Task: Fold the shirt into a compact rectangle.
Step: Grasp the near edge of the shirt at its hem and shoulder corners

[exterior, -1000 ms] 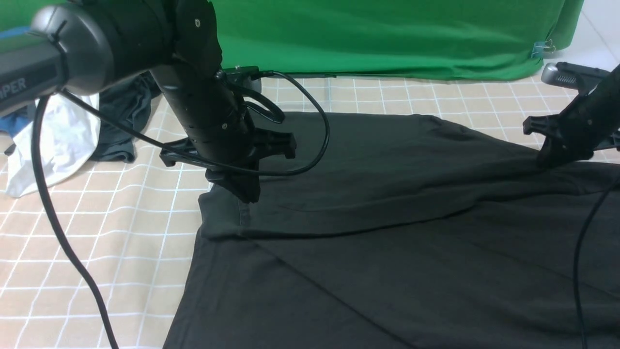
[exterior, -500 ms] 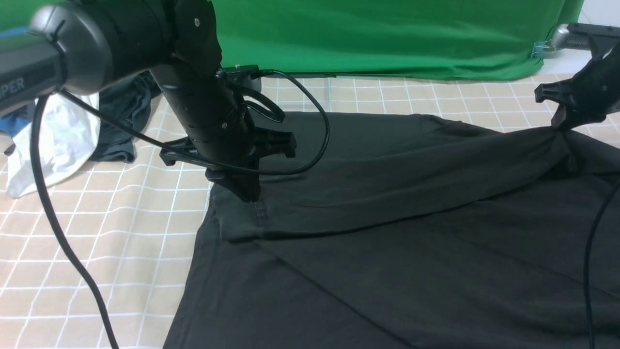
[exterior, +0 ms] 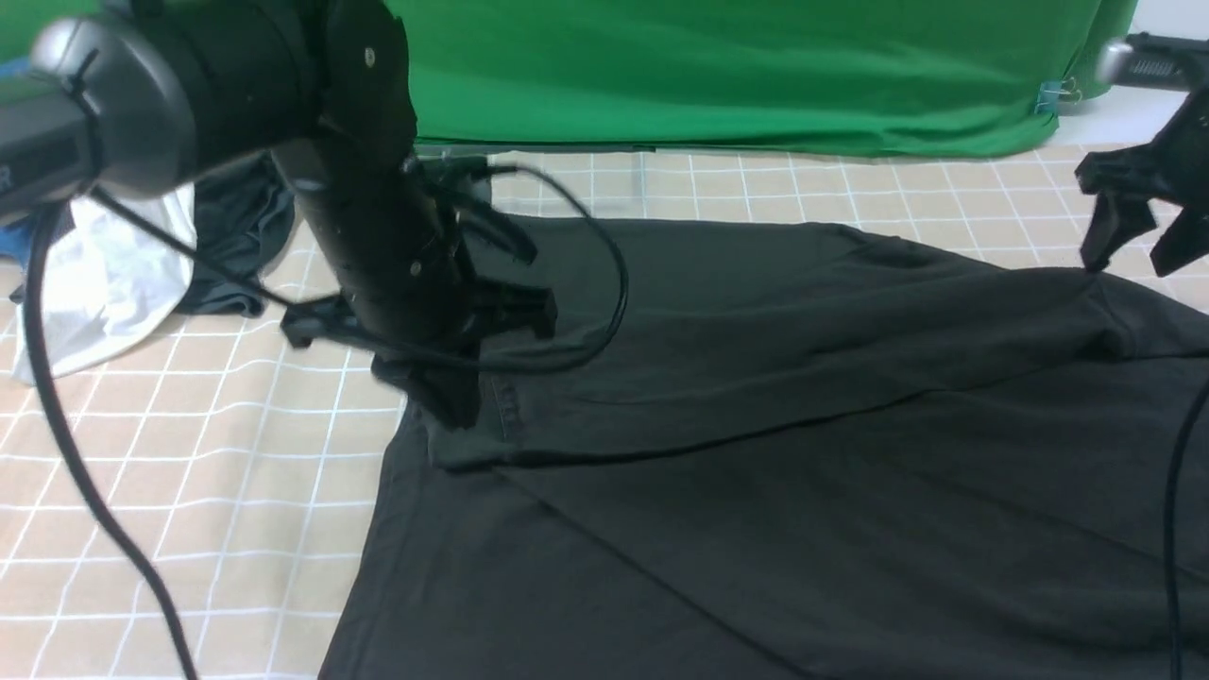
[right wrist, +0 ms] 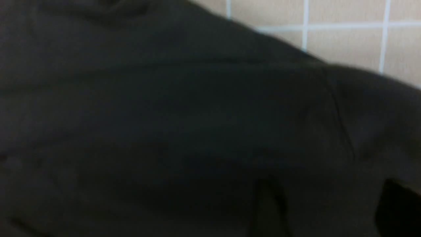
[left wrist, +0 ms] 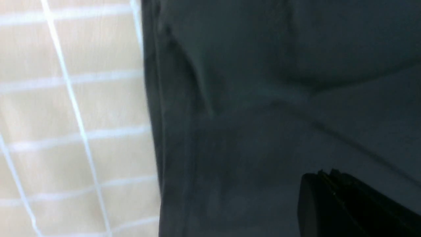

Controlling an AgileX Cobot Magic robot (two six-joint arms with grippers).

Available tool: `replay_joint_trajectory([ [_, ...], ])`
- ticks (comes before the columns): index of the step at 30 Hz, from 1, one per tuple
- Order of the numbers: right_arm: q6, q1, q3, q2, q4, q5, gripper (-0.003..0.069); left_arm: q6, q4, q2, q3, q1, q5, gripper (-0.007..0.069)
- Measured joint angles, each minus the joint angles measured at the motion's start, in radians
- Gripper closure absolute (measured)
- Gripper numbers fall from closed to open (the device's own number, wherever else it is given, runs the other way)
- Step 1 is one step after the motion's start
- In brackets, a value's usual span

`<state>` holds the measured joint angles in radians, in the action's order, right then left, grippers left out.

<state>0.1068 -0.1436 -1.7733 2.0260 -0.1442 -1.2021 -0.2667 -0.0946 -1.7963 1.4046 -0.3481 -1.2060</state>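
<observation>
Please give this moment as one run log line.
shirt: one flap folded over, on checked cloth | left gripper: shut, empty, above folded edge | right gripper: open, empty, over shirt's right end

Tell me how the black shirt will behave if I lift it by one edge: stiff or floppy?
Probably floppy: the black shirt lies in soft creases with a flap folded over itself near the left gripper. Likely light: its layers lie nearly flat on the checked cloth. It may bunch rather than slide whole: fabric puckers below the open right gripper.

Green cloth backdrop behind, counter covered in beige white-gridded cloth, pale floor far right
</observation>
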Motion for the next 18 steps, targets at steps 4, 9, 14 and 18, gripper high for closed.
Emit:
replay_joint_trajectory([
  [4,0.005,0.000,0.078,-0.067,-0.004,-0.011,0.0317,-0.054,0.102,0.000,-0.099,0.000,0.090,0.0576],
  [9,0.011,0.004,0.132,-0.099,-0.007,-0.016,0.0328,-0.090,0.144,0.000,-0.152,0.000,0.245,0.0416],
  [14,0.021,0.012,0.135,-0.100,-0.007,-0.014,0.0328,-0.090,0.119,-0.007,-0.165,0.000,0.320,0.0240],
  [18,0.021,0.031,0.135,-0.100,-0.007,-0.008,0.0328,-0.091,0.095,-0.047,-0.165,0.000,0.339,0.0134],
])
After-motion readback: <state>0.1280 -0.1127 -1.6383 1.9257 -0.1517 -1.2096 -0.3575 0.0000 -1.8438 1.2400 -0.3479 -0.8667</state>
